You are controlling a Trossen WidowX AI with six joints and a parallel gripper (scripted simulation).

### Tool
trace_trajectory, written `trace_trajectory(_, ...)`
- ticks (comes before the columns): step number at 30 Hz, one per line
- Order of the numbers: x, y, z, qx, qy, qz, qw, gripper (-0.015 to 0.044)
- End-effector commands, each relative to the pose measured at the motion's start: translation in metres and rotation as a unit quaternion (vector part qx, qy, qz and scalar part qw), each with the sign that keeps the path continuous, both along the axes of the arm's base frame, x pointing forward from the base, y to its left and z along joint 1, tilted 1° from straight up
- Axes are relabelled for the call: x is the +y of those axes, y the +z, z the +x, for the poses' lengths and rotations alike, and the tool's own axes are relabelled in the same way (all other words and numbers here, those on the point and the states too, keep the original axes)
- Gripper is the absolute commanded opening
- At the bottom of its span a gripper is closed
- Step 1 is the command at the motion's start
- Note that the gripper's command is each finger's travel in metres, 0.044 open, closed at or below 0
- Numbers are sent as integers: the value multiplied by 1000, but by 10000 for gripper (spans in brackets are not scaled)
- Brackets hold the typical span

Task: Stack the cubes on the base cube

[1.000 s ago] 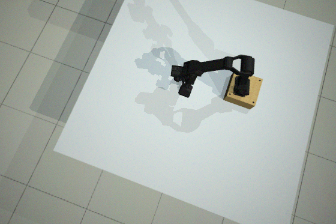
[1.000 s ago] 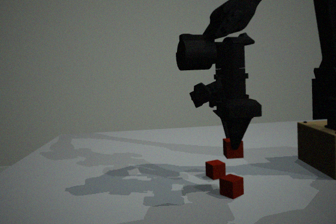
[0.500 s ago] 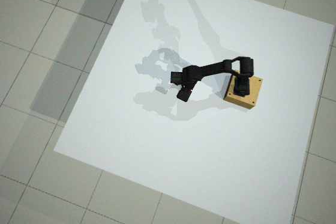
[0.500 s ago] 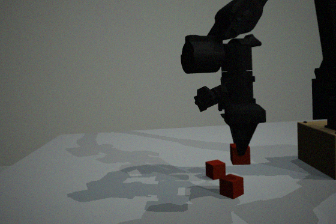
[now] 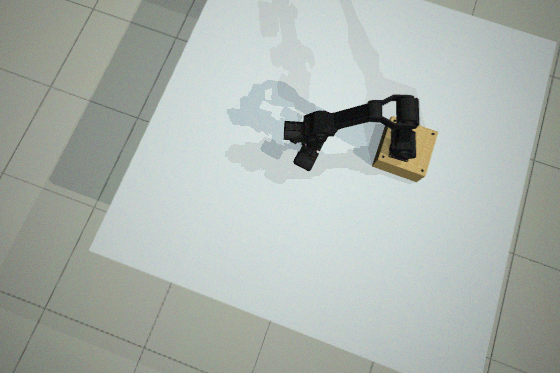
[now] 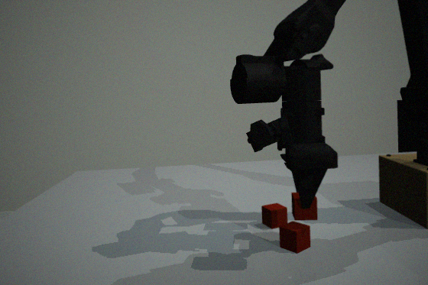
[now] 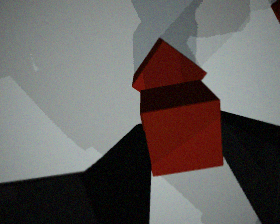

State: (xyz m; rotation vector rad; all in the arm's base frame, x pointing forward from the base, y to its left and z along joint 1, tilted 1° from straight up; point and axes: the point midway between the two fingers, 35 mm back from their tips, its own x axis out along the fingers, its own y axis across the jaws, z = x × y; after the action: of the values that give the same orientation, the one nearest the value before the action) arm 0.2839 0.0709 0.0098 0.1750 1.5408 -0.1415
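Note:
My gripper [image 6: 307,205] [image 7: 179,126] points down and is shut on a red cube [image 6: 299,213] [image 7: 185,137], held low. In the exterior view, a second red cube [image 6: 274,215] stands on the table left of the held cube, and a third red cube [image 6: 295,238] stands nearer the camera. In the wrist view, one table cube [image 7: 167,67] shows just beyond the held cube, partly hidden by it and turned relative to it. Another red cube [image 7: 277,11] is cut off at the top right corner. Which is the base cube is unclear. The arm hides the cubes in the top view.
The arm [image 5: 352,116] [image 6: 325,8] reaches over the white table top [image 5: 300,245] [image 6: 76,195] from its wooden base block [image 5: 425,152] [image 6: 401,187]. Arm shadows lie around the cubes.

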Motion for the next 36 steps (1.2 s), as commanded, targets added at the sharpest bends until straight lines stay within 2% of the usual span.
trace_trajectory(1,0,-12,-2,6,-1,0,1000,105)
trace_trajectory(29,0,-14,-2,5,0,0,1000,105)
trace_trajectory(33,0,-14,-2,5,0,0,1000,205)
trace_trajectory(36,0,-14,-2,5,0,0,1000,205)
